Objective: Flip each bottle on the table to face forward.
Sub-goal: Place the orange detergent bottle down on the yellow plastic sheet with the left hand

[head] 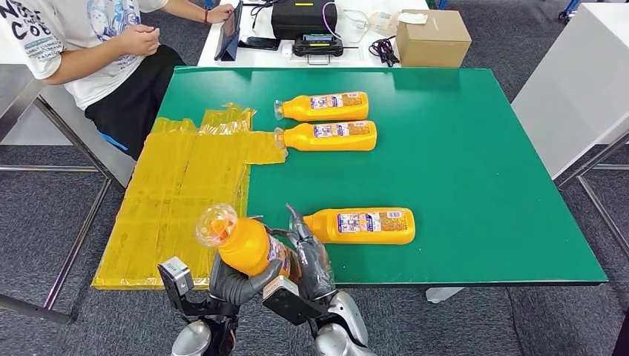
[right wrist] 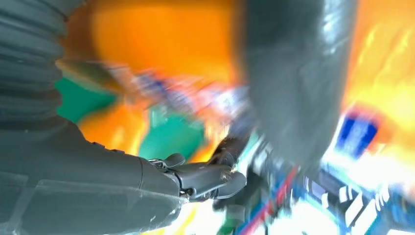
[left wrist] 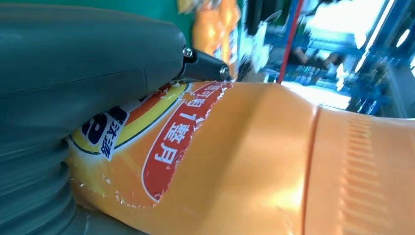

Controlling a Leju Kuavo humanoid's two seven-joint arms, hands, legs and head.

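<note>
Held bottle [head: 241, 241] lifted off near edge of green table [head: 482, 185], cap tilted up, probably mid-flip | left hand [head: 236, 280] wrapped under it | right hand [head: 311, 256] open beside it, letting go | farther on table: one bottle [head: 361, 225] label-up, then two more [head: 330, 136], [head: 324, 107].

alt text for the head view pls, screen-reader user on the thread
The robot's left hand, with the right hand open beside it, grips an orange bottle lifted at the near edge of a green table. Three more orange bottles lie on their sides, labels up, beside a yellow plastic sheet. A seated person is at the far left.
</note>
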